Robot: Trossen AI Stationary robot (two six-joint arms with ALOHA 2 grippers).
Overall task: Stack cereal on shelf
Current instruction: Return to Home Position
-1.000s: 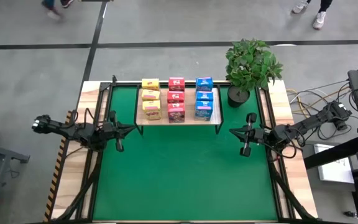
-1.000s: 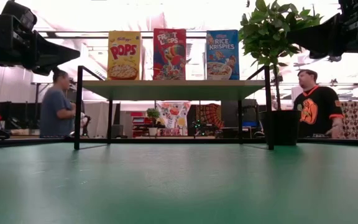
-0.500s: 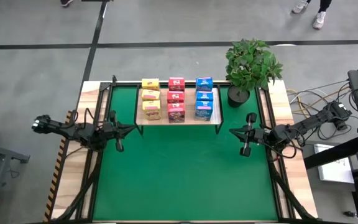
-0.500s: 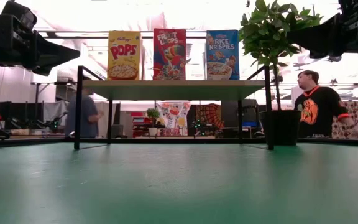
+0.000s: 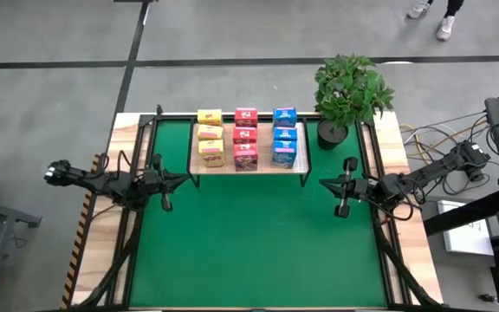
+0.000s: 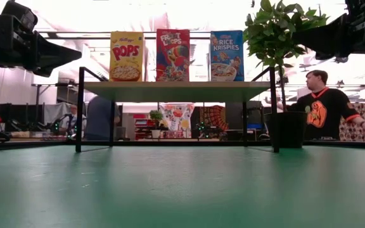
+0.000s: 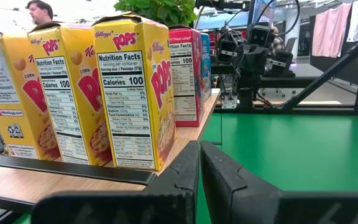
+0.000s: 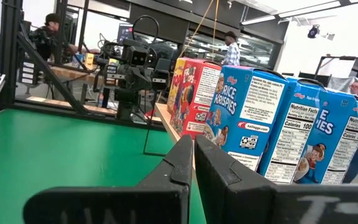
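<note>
Cereal boxes (image 5: 245, 139) are standing upright on the shelf (image 5: 262, 167) in three rows of three: yellow toward its left end, pink-red in the middle, blue toward its right end, near the potted plant (image 5: 351, 87). The left gripper (image 5: 180, 179) is hovering over the bench (image 5: 412, 260) just off the shelf's left front corner, its fingers (image 7: 185, 171) pressing together on nothing. The right gripper (image 5: 326, 184) is hovering off the right front corner, its fingers (image 8: 180, 158) likewise pressing together.

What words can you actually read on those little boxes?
"Kellogg's POPS": yellow box.
"FROOT LOOPS": red box.
"RICE KRISPIES": blue box.
"Nutrition Facts", "Calories 100": side panel of a yellow box.
Fine print below that: too small to read.
</note>
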